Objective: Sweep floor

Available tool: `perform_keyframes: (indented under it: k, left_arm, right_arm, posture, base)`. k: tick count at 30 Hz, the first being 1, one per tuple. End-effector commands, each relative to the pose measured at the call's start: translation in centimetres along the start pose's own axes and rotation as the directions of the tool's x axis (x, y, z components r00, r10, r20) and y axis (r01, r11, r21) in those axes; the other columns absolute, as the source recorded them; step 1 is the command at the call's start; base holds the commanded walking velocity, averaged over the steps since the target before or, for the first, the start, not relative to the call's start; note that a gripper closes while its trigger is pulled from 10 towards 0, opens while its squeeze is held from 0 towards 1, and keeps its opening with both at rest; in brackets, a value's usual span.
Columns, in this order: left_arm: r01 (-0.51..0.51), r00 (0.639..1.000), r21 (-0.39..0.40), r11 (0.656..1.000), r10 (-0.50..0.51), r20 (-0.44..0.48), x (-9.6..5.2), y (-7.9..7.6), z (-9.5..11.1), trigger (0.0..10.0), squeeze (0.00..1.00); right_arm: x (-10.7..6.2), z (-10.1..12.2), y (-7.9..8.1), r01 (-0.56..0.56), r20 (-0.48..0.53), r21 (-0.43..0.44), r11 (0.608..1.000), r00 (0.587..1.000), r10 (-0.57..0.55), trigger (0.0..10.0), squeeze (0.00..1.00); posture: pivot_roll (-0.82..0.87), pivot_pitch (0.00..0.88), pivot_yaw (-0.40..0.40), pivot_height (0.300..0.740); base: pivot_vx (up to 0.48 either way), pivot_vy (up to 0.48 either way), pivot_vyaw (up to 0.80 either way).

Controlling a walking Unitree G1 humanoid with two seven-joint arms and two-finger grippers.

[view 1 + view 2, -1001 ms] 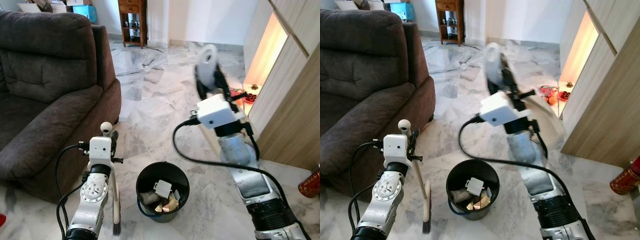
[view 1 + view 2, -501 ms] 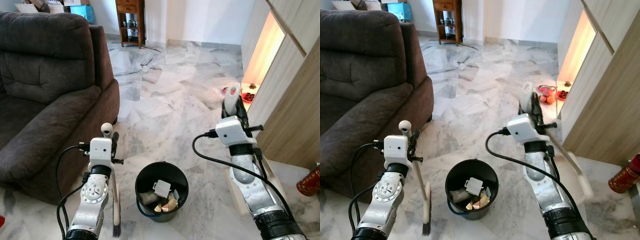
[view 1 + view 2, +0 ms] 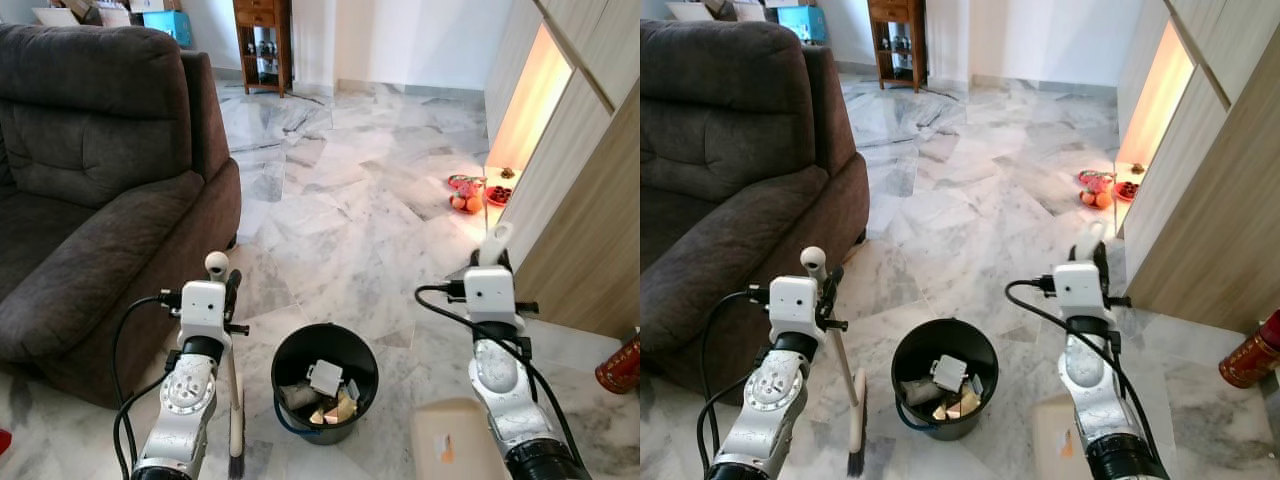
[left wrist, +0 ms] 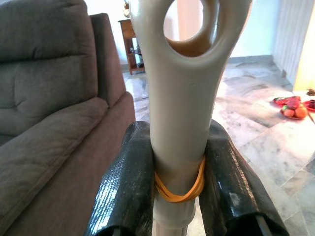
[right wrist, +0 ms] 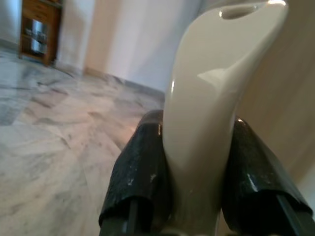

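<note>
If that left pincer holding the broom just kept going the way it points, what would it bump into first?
The left pincer, clamped on the broom handle, points across bare marble floor alongside the sofa. The way looks free up to the wooden cabinet by the far wall, though depth is hard to judge.

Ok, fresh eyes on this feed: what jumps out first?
The black bin of scraps on the marble floor, dead centre between the arms. The left hand clamps a broom handle beside the brown sofa; the right hand grips a cream dustpan low by the wooden cabinet.
</note>
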State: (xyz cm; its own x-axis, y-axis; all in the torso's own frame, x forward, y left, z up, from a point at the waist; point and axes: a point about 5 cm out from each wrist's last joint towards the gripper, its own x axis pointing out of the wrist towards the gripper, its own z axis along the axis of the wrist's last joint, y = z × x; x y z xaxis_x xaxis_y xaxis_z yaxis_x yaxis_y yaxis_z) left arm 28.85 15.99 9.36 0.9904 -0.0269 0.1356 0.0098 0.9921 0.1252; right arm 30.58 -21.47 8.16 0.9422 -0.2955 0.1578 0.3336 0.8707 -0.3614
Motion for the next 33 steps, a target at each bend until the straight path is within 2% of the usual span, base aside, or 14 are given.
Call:
perform_keyframes:
  k: [1, 7, 33]
  left_arm:
    - [0.012, 0.999, -0.001, 1.0, -0.012, 0.045, 0.23, 0.16, 1.06, 10.0, 0.0]
    - [0.016, 0.999, -0.006, 1.0, -0.015, 0.048, 0.16, 0.11, 1.12, 10.0, 0.0]
    - [0.021, 0.998, -0.025, 0.999, -0.02, 0.061, 0.21, -0.01, 1.28, 10.0, 0.0]
  right_arm:
    - [0.47, 0.56, -0.32, 0.019, 0.031, 0.043, 0.999, 0.999, -0.02, 10.0, 0.0]
    - [0.54, 0.34, -0.37, 0.021, 0.018, 0.083, 0.996, 1.0, -0.022, 10.0, 0.0]
    - [0.68, 0.36, 0.03, -0.009, 0.042, 0.098, 0.995, 0.999, 0.005, 10.0, 0.0]
  posture:
    - [0.14, 0.0, 0.022, 0.74]
    - [0.14, 0.0, 0.021, 0.74]
    - [0.13, 0.0, 0.022, 0.74]
  base:
    - [0.0, 0.0, 0.0]
    - [0.0, 0.0, 0.0]
    - [-0.009, 0.0, 0.0]
